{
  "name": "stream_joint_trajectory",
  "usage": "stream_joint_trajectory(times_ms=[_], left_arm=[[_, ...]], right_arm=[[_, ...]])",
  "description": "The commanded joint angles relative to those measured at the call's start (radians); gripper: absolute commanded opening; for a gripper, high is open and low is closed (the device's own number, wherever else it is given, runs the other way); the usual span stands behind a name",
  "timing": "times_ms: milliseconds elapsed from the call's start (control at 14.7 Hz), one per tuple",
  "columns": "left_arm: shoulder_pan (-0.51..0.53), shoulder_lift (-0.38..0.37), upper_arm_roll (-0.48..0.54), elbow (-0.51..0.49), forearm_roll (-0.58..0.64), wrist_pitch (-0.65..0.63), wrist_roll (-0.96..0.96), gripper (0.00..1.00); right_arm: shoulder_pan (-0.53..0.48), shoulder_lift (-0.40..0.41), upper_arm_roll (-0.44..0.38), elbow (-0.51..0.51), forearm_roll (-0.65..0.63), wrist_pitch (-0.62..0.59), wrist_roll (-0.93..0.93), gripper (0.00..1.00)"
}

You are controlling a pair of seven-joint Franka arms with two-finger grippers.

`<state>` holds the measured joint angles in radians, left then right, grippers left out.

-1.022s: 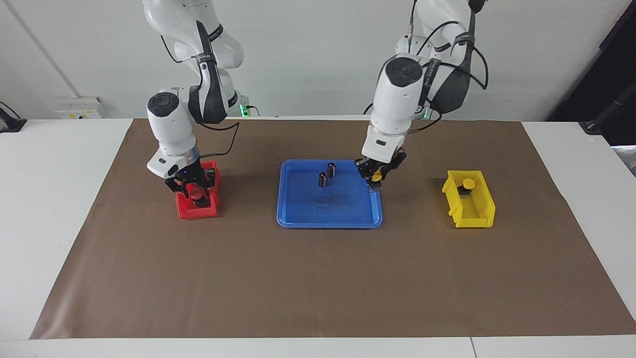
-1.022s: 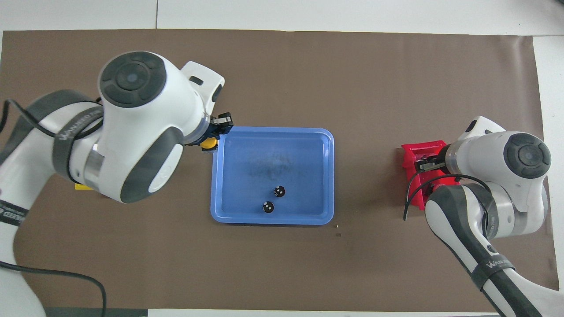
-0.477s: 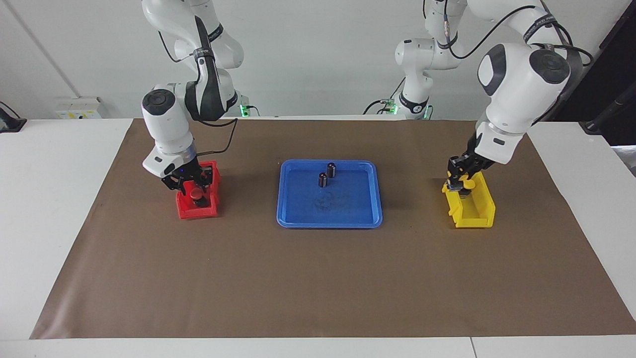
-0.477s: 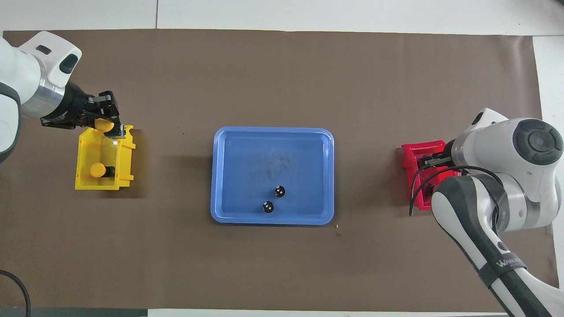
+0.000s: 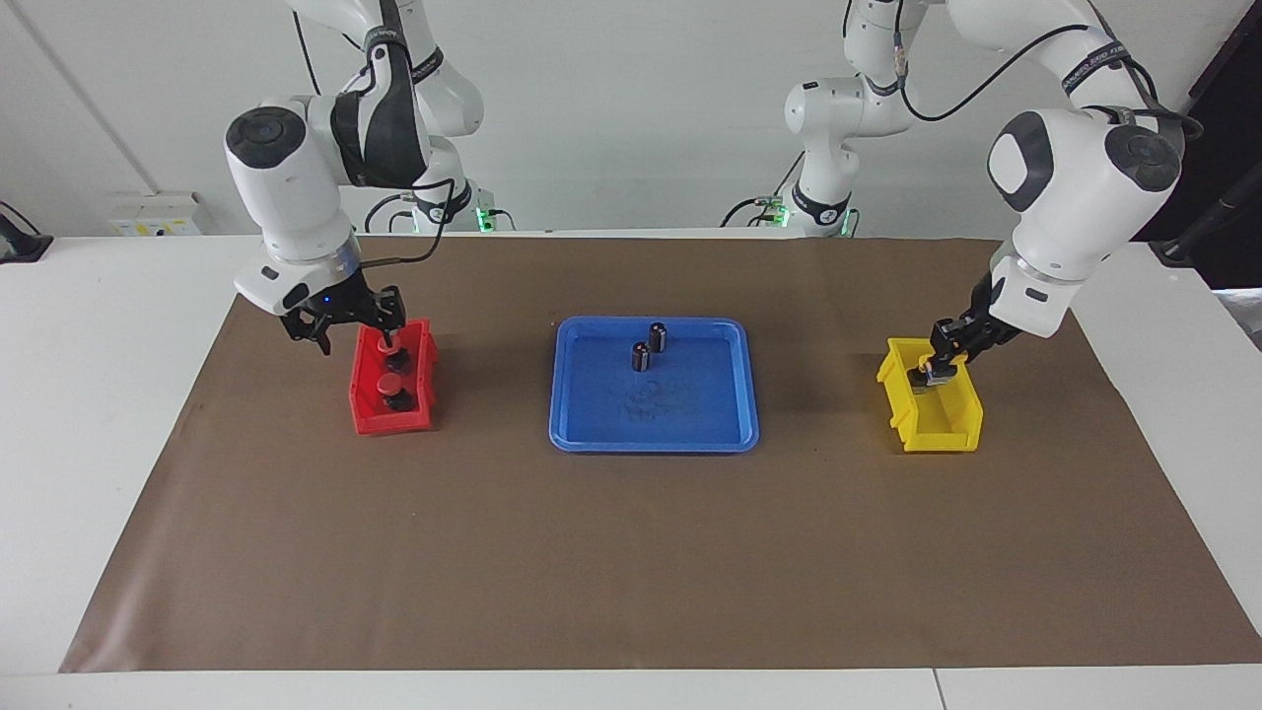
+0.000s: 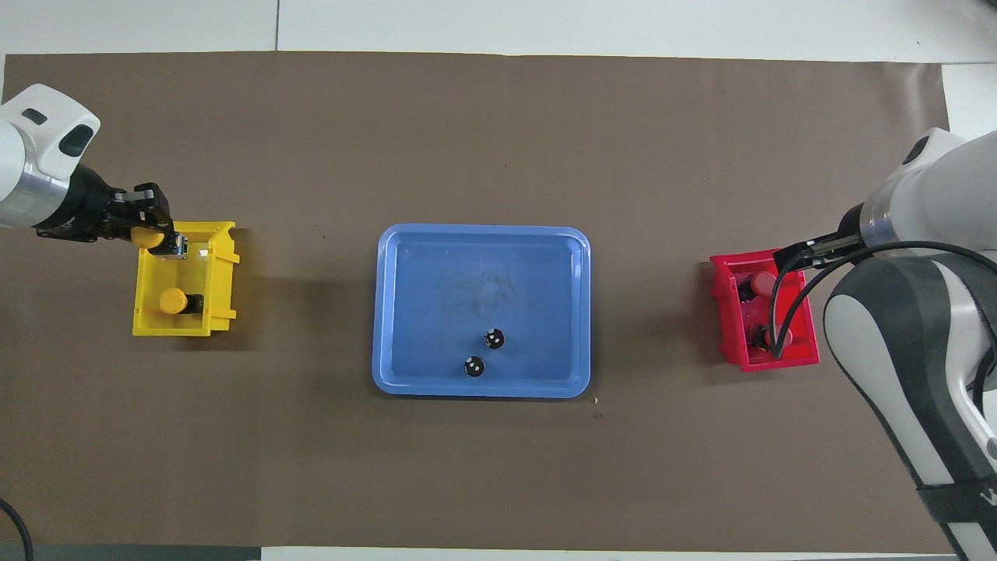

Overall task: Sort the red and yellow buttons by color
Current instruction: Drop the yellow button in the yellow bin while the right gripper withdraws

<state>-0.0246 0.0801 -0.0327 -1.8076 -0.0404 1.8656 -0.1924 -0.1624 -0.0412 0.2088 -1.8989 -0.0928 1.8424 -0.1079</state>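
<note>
Holding a yellow button (image 6: 148, 236) over the yellow box (image 6: 220, 274), the left fingers (image 6: 160, 232) grip it; right fingers (image 5: 347, 325) hang released over the red box (image 5: 424, 380).

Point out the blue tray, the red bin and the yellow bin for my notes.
blue tray (image 5: 592, 439), facing view: on its rim farthest from the robots.
red bin (image 5: 391, 422), facing view: on its end wall farthest from the robots.
yellow bin (image 6: 173, 326), overhead view: on its wall nearest the robots.

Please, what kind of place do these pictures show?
Probably a robotics lab bench: a white table covered with a brown paper sheet, a blue plastic tray between small red and yellow plastic bins, and bare white walls.
</note>
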Motion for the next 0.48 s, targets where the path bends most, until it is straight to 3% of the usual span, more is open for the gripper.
stream_joint_trajectory(times_ms=[0, 136, 409], left_arm=[[0.018, -0.055, -0.009, -0.108, -0.021, 0.098, 0.021, 0.01], [0.020, -0.060, -0.009, -0.151, -0.021, 0.151, 0.025, 0.01], [0.040, -0.056, -0.009, -0.199, -0.021, 0.225, 0.033, 0.01]], right_arm=[[-0.008, 0.003, 0.004, 0.179, 0.021, -0.171, -0.007, 1.00], [-0.009, 0.003, 0.004, 0.272, 0.021, -0.264, -0.006, 1.00], [-0.020, -0.002, -0.005, 0.323, 0.021, -0.365, 0.002, 1.00]])
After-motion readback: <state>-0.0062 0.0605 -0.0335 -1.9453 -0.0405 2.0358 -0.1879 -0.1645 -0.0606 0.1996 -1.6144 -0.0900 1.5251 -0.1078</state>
